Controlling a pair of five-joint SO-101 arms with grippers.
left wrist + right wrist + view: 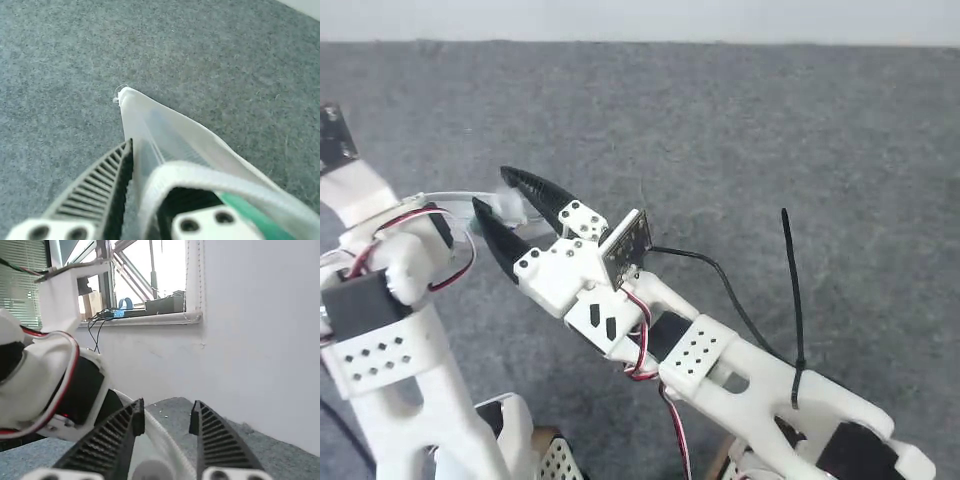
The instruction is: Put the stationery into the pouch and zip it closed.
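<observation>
Looks like zip stage: left gripper (142,175) clamps the pouch (170,135), right gripper (167,415) open astride its rim; next I must find and pinch the zipper pull.

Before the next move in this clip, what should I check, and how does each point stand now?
1. Left pincer clamps the wall of the translucent white soft pouch: ok.
2. Green stationery piece sits inside the pouch: ok.
3. Right pincer is open, with a finger on either side of the pouch's rim: ok.
4. Pouch zipped closed: not ok, its mouth gapes.
5. All stationery is in: cannot tell.
</observation>
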